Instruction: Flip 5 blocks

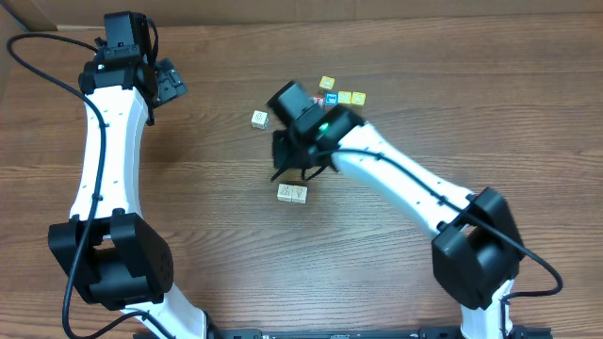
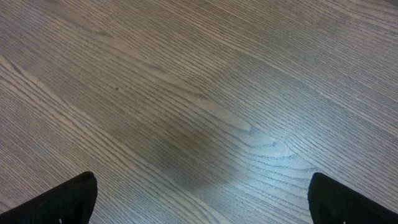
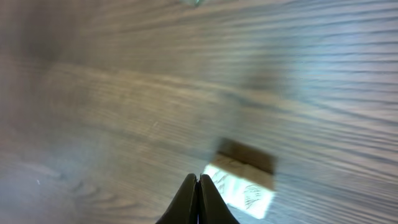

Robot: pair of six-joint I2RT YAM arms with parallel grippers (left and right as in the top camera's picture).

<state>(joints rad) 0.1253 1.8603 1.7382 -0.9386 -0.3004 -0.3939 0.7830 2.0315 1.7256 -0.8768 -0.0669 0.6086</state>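
Two cream-white blocks [image 1: 292, 194] appear to lie side by side at mid-table, and they show blurred in the right wrist view [image 3: 239, 186]. My right gripper [image 1: 293, 172] [image 3: 198, 178] hangs shut and empty just behind them, its tips beside their left end. Another cream block [image 1: 260, 119] sits alone to the left of the right wrist. Behind the wrist stand a yellow block [image 1: 327, 84], a blue-faced block [image 1: 331, 98] and two more yellow cubes [image 1: 352, 97]. My left gripper [image 1: 170, 83] [image 2: 202, 182] is open over bare wood at the far left.
A red-faced cube [image 1: 318, 101] peeks out beside the blue one, mostly hidden by the right wrist. The right arm [image 1: 405, 184] slants across the table's right half. The left arm [image 1: 104, 141] stands along the left side.
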